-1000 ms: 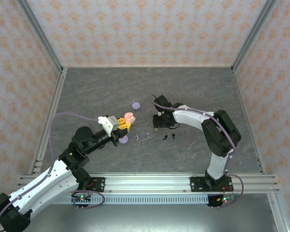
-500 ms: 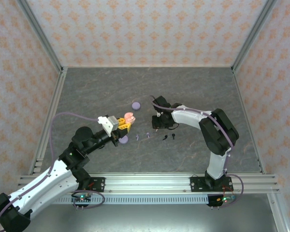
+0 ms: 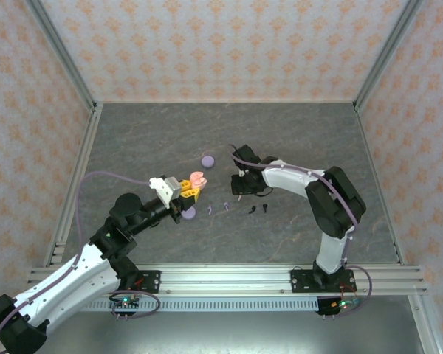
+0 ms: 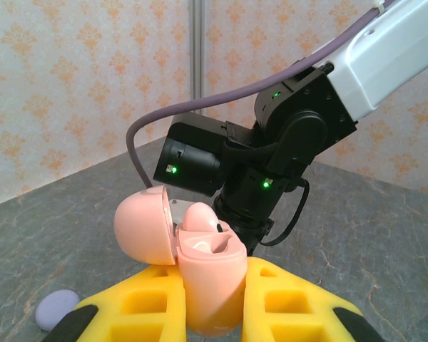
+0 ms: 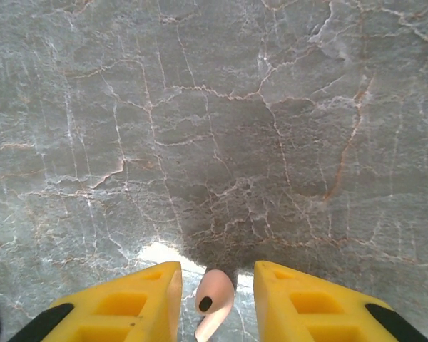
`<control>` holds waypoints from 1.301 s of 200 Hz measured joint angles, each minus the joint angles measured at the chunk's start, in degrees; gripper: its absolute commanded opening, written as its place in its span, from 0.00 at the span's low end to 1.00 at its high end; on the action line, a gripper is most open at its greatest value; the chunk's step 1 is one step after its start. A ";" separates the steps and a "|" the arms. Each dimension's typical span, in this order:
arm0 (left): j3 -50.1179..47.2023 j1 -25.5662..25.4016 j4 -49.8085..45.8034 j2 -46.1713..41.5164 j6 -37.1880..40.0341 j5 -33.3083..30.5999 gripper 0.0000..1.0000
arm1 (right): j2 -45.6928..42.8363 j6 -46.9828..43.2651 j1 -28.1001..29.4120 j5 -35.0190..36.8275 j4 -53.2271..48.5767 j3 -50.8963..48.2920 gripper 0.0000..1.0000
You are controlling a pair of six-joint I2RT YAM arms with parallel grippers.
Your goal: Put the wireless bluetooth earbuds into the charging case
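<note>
My left gripper (image 3: 194,186) is shut on a pink charging case (image 4: 212,285), held upright above the table with its lid (image 4: 144,226) swung open to the left. One pink earbud (image 4: 200,217) sits in the case. The same case (image 3: 197,178) appears left of centre in the top view. My right gripper (image 3: 240,188) points straight down at the table. In the right wrist view a second pink earbud (image 5: 214,293) lies between the yellow fingers (image 5: 128,303), with a gap on each side. The right gripper (image 5: 215,274) is open around it.
Two closed lavender cases lie on the grey table, one further back (image 3: 207,160) and one just below my left gripper (image 3: 189,213). Two lavender earbuds (image 3: 210,210) (image 3: 226,206) and two black earbuds (image 3: 252,211) (image 3: 266,206) lie loose near the middle. Patterned walls enclose the table.
The right arm's elbow has shifted slightly to the left. Both grippers and the case stand as before.
</note>
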 measured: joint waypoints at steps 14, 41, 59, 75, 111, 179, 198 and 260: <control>0.00 0.00 0.00 0.00 0.00 0.00 0.00 | -0.35 0.02 0.02 0.24 -0.02 0.00 0.30; 0.00 0.00 0.00 0.00 0.00 0.00 0.00 | -0.39 0.00 0.00 0.55 -0.22 0.00 0.27; 0.00 0.00 0.00 0.00 0.00 0.00 0.00 | -0.39 -0.02 0.02 0.81 -0.70 0.00 0.25; 0.00 0.00 0.00 0.02 0.00 0.00 0.00 | -0.39 0.00 0.02 0.92 -0.92 0.00 0.24; 0.00 0.00 0.00 0.39 0.00 0.00 0.00 | -0.39 0.00 0.02 0.90 -1.07 0.00 0.24; 0.00 0.00 0.00 0.50 0.00 0.00 0.00 | -0.26 -0.02 0.02 0.44 -1.07 0.00 0.24; 0.00 0.00 0.00 0.50 0.00 0.00 0.00 | 0.04 -0.02 0.02 -0.02 -1.03 0.00 0.24; 0.00 0.00 0.00 0.50 0.00 0.00 0.00 | 1.25 -0.02 0.13 -0.70 -1.14 0.00 0.24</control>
